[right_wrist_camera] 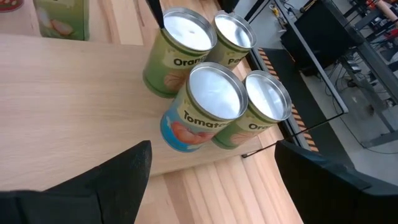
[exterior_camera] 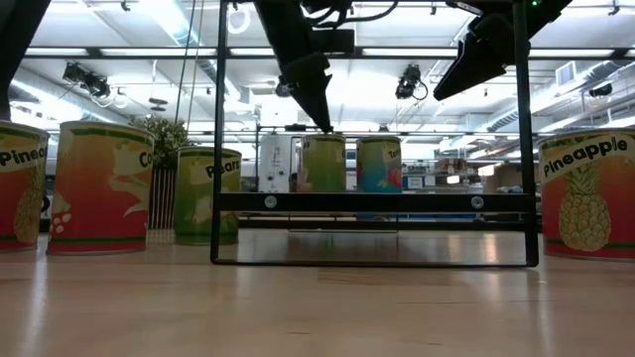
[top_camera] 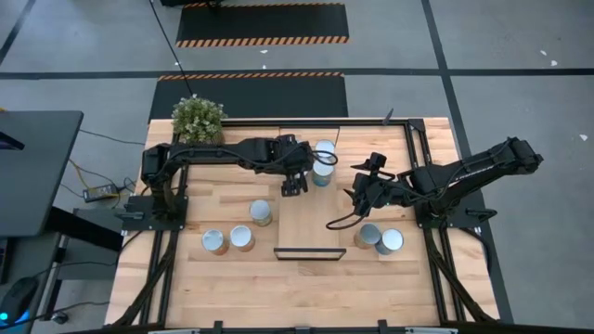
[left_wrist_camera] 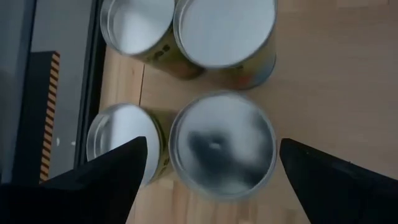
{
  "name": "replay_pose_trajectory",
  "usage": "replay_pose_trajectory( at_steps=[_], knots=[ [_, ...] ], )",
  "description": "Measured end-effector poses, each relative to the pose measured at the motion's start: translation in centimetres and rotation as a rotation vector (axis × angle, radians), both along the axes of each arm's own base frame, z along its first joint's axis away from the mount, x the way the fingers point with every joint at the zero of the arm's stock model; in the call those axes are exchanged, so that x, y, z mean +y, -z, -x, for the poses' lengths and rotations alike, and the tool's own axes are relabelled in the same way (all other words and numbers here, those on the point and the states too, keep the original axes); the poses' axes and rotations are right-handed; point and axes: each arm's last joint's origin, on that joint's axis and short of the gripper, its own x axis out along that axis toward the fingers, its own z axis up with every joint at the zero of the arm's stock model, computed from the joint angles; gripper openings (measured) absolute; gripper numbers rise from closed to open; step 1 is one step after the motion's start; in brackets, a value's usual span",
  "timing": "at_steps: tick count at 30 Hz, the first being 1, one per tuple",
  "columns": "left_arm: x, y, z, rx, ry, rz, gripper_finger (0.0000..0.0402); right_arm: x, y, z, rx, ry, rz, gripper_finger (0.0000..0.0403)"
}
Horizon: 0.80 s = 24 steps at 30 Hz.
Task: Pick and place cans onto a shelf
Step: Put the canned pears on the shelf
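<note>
Silver-topped cans [right_wrist_camera: 214,93], four of them, stand packed together in a square at the far end of the shelf [top_camera: 311,223], a light-wood board with thin dark framing that lies across the middle of my counter [top_camera: 306,283]. From my left wrist I look straight down on that cluster [left_wrist_camera: 222,146]; my left pincer [top_camera: 295,183] hangs above it with both fingers spread wide on either side of one lid, gripping nothing. My right pincer [top_camera: 362,198] hovers just beside the shelf's right edge, fingers parted and bare, the same four cans ahead of it, one reading Tomato. Other cans stand off the shelf: one [top_camera: 262,212] near its left edge, two [top_camera: 228,239] closer to the counter's front left, and two [top_camera: 380,238] at the right under my right arm. A potted plant [top_camera: 198,119] sits at the counter's far left corner. Grey floor with striped black mats lies beyond, and a dark desk stands to the left.
</note>
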Motion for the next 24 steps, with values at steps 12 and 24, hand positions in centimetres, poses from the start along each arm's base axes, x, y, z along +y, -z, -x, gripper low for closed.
replay_pose_trajectory(
  at_steps=[12, 24],
  knots=[
    [-4.2, -3.7, 4.6, 0.097, -0.057, 0.192, 0.0373, 0.0, 0.0, 0.0, 0.001, 0.000, 0.000, 0.0348],
    [-7.9, 0.8, 8.6, 0.364, -0.110, 0.337, 0.0373, 0.3, 0.0, 0.0, -0.007, -0.007, -0.008, 0.0348]
  ],
)
